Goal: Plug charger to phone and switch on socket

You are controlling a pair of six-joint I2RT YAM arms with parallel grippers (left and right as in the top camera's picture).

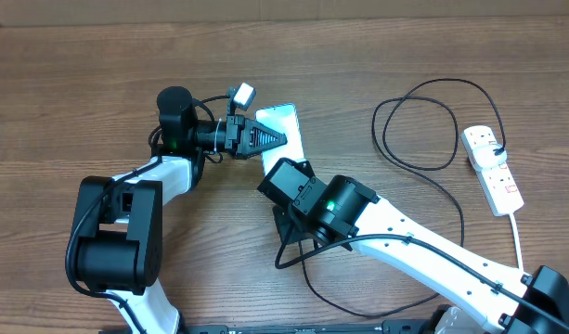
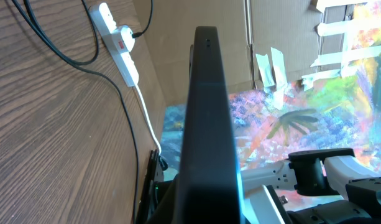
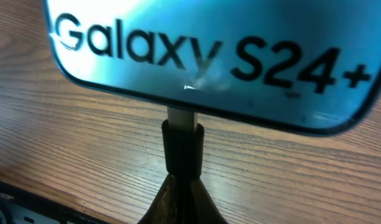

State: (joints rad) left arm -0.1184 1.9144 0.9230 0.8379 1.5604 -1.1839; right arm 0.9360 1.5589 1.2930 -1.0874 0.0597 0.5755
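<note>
Right pincer (image 1: 285, 167) closed on the charger (image 3: 181, 142) plug tip, which meets the phone (image 1: 286, 119) at its lower edge. I note left pincer (image 1: 275, 137) pinching the phone's side; socket (image 1: 494, 169) lies far right, the charger looped between.

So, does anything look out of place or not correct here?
One thing: bare metal of the charger plug shows below the bottom edge of the phone, so it looks not fully seated. Nothing else stands out.
</note>
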